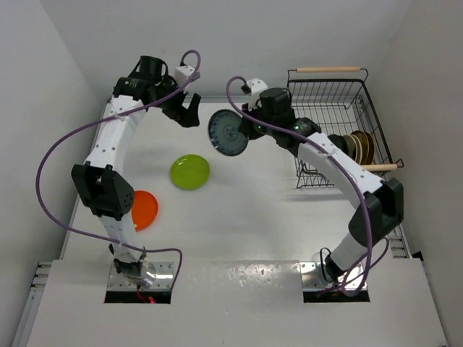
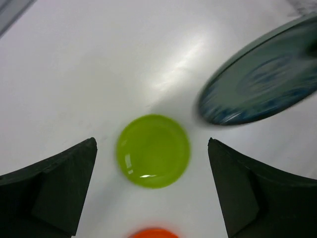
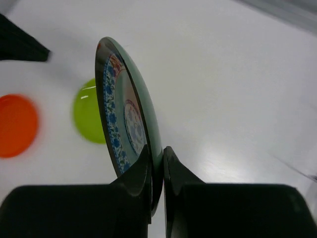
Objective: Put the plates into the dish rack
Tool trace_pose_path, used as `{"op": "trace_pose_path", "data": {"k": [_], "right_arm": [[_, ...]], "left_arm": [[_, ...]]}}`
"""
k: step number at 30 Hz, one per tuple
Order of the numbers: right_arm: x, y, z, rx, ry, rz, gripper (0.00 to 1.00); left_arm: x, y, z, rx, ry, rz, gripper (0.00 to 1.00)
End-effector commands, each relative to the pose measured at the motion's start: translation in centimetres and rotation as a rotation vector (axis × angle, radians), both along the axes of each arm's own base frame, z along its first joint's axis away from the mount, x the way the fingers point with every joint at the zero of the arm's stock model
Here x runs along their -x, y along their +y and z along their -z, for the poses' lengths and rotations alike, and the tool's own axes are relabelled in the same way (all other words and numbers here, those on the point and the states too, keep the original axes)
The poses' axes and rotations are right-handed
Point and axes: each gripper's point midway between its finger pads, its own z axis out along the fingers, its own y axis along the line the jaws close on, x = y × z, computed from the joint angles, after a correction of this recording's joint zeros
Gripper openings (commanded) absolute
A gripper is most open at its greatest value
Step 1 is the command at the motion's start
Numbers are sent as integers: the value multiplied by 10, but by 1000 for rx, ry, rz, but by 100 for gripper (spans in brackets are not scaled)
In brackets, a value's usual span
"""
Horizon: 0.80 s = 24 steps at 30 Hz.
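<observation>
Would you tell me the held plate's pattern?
The plate has a blue floral band; right wrist view shows it best.

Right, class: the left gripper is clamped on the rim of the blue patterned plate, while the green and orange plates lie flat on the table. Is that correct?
No: it is the right gripper that is clamped on the rim of the blue patterned plate, as the right wrist view shows; the left gripper is open and empty. The green plate and orange plate do lie flat on the table.
</observation>
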Motion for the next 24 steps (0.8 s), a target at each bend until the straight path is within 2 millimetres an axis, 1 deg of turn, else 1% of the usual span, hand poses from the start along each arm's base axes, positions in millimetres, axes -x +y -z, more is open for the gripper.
{"op": "trace_pose_path", "data": {"k": [1,2,3,4,5,6,7,8,9,10,11,12,13,14,15,16,17,18,19,21,22,23,24], "right_arm": [[-29,-87,-77,167,-274,377,0],[-33,-123,-86,278,-323,523,0],[-34,-141,-99,355,-379,573,0],[-30,-172,-102,458,-406,705,0],[-31,-198,-122,603,-492,781,0],[-26,-218,-119,690,-490,842,0],[-24,-233,-119,739,-489,876,0],[-21,-254,-109,847,-449,896,0],[-21,-259,-101,877,-419,889,0],[-22,-273,-93,895,-378,901,0],[-18,-278,-81,874,-322,918,0],[-18,-291,-61,891,-243,882,0],[-14,-294,-48,877,-191,883,0],[-14,-295,-30,862,-146,851,0],[-15,-302,-15,825,-98,859,0],[-10,-301,8,831,-50,818,0],[-12,-300,14,814,-47,810,0],[-12,-305,22,825,-33,821,0],[-8,-307,35,848,-6,812,0],[-6,-314,52,848,34,830,0],[-6,-319,56,851,44,840,0],[-3,-321,69,857,69,837,0],[-4,-320,73,836,75,831,0]], "left_arm": [[-49,81,6,-225,-77,-491,100],[-52,109,10,-337,-95,-607,100],[-56,125,16,-372,-89,-668,100],[-56,138,16,-399,-93,-709,100],[-55,142,26,-427,-73,-720,100],[-55,145,31,-450,-75,-713,100],[-51,148,45,-483,-47,-703,100],[-50,148,51,-496,-39,-691,100],[-49,148,58,-501,-30,-688,100],[-42,149,73,-519,7,-678,100],[-39,150,80,-534,20,-665,100],[-38,150,86,-545,29,-655,100],[-34,151,93,-553,45,-650,100],[-28,159,110,-592,84,-648,100],[-25,163,115,-621,93,-647,100],[-18,164,127,-647,117,-621,100],[-14,172,132,-668,132,-624,100],[-11,173,137,-681,143,-609,100],[-3,176,147,-709,166,-597,100],[7,189,160,-740,205,-579,100],[11,193,164,-744,220,-584,100],[13,199,167,-752,232,-586,100],[14,203,167,-751,235,-594,100]]}}
